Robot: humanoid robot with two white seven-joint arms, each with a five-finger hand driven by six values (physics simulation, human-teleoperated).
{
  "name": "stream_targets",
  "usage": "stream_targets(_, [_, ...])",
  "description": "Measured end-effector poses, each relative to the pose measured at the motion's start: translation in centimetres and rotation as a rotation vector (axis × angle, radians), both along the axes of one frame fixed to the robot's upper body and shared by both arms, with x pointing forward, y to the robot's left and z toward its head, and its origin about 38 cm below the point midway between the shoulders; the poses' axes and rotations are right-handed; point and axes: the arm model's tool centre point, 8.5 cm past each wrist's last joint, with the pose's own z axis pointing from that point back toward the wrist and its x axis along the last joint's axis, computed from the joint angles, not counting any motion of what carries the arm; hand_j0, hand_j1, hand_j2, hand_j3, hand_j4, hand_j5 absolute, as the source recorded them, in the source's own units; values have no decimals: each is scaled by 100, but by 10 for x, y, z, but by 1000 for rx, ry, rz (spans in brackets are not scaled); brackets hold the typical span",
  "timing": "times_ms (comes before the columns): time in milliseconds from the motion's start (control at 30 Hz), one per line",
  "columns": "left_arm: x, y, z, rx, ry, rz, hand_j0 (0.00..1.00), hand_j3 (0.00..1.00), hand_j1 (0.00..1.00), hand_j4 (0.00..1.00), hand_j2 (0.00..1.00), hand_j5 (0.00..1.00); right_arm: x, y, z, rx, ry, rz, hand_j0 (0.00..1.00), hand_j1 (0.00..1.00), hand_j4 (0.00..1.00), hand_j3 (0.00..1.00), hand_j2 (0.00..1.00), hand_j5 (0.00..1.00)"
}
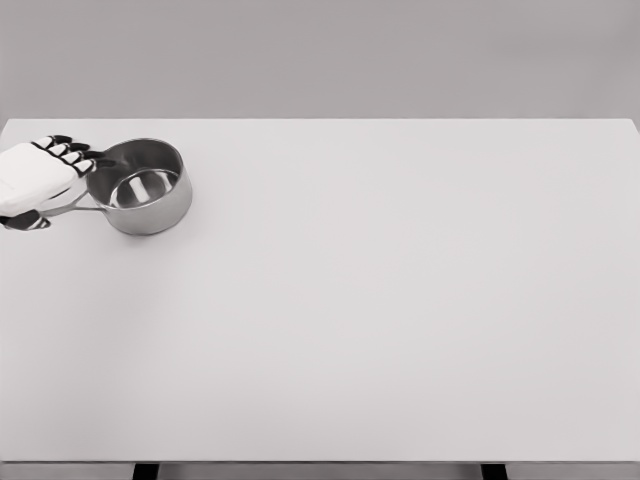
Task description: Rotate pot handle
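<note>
A small steel pot (140, 186) stands upright on the white table (380, 300) at the far left. Its thin handle (72, 209) points left and slightly toward me. My left hand (40, 180) lies over that handle, fingers (72, 152) curled with dark tips reaching the pot's left rim, thumb below the handle. Most of the handle is hidden under the palm. The right hand does not show.
The table's far edge (320, 120) runs just behind the pot, and the left edge is close to my hand. Two dark table legs (146, 471) show under the front edge.
</note>
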Motion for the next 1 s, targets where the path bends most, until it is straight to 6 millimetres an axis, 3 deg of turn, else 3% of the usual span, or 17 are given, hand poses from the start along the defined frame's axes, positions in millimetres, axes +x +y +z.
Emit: stream_targets(1000, [9, 36, -24, -10, 45, 123, 100, 100, 100, 100, 100, 100, 1, 0, 0, 0, -2, 0, 100, 100, 100, 100, 100, 100])
